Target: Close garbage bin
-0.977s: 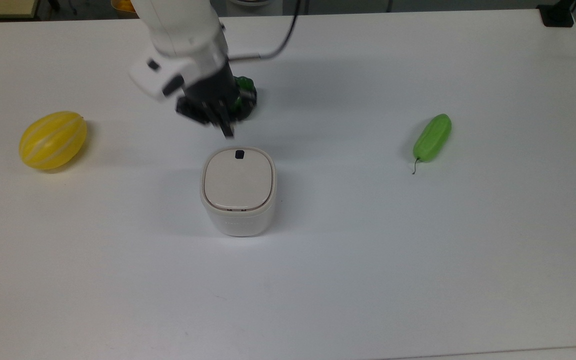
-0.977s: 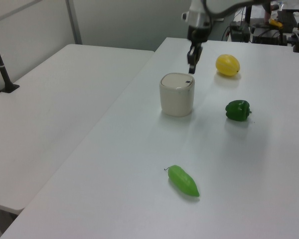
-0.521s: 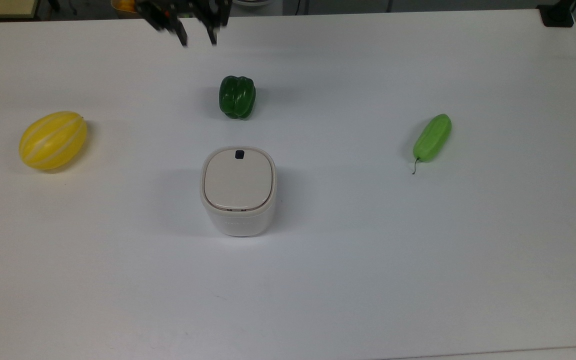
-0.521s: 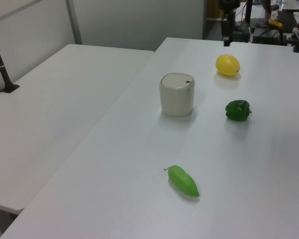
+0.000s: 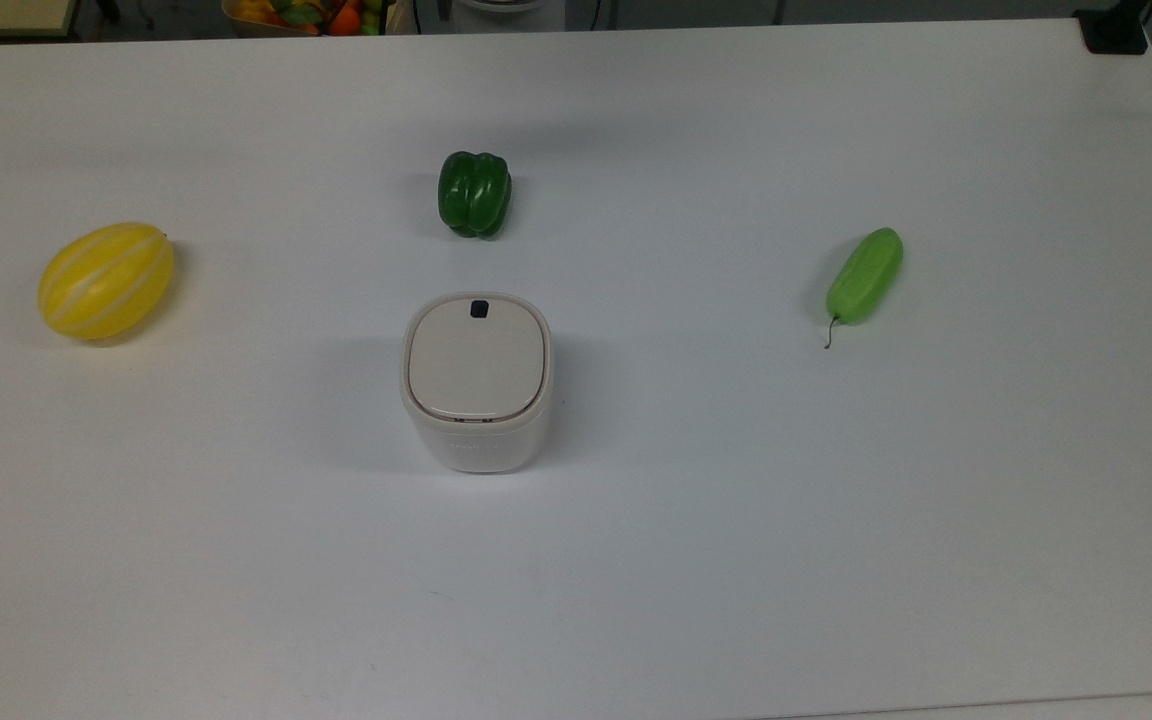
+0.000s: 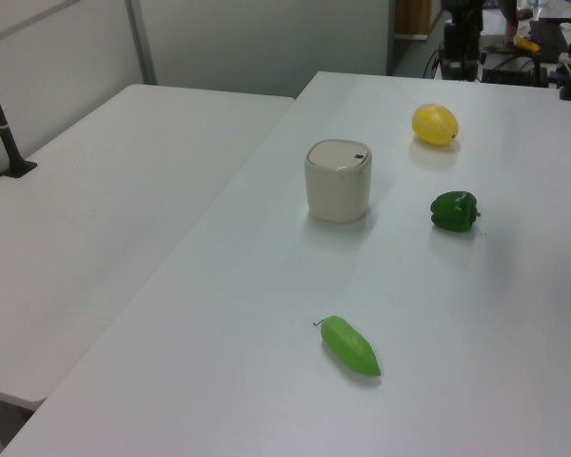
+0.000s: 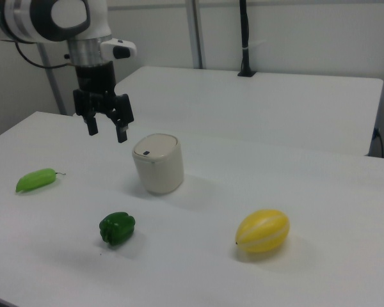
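Garbage bin [image 5: 476,385] is seen standing upright near the middle of the white worktop [image 5: 696,560], well apart from every edge. Its flat beige lid [image 5: 477,358] is seated level within the rim, with no gap to be made out in the top view or the left view, and the small black button [image 5: 479,309] sits at the rim on the side facing the green bell pepper [image 5: 475,193]. The closing is therefore judged to be done already, and the step in hand is taken to be the retreat from the bin.

In the right view the gripper [image 7: 106,127] is held in the air above the worktop, to the right view's left of the bin and apart from it; its two fingers are spread, and nothing is held between them.

A yellow melon [image 5: 106,280] is placed toward one short edge of the worktop, and a light green cucumber [image 5: 865,275] toward the opposite short edge; neither is touched by anything.

Little more is judged to be called for: the arm would be kept away from the lid and the button, so that the latch is not released again.
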Tool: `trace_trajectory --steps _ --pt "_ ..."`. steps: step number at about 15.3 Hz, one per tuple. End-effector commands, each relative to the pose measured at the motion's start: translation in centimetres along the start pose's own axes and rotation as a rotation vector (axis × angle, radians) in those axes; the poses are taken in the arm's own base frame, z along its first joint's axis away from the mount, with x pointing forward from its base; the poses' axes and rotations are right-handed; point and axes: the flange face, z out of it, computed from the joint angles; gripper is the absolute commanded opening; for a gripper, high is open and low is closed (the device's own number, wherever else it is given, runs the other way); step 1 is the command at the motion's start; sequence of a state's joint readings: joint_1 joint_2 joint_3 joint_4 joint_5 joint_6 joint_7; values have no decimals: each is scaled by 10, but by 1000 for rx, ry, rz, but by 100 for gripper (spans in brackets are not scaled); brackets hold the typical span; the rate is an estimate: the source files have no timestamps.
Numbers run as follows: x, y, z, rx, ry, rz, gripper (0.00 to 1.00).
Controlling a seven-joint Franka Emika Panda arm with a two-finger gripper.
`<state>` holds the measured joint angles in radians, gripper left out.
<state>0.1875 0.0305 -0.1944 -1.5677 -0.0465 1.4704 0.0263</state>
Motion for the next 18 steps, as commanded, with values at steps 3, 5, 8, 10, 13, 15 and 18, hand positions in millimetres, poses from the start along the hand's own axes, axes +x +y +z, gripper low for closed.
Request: trace_trajectory --steps 3,5,8,10,13,15,18 --pt "-57 14 -7 31 52 -30 100" --pt "-58 23 -11 45 58 -20 100" --pt "-59 41 -20 71 75 4 100" --pt "-57 41 -20 69 63 -10 100" --pt "-56 48 -28 74 82 12 100" --pt "-55 55 -35 91 95 33 100" --pt "-52 56 -36 89 93 41 100"
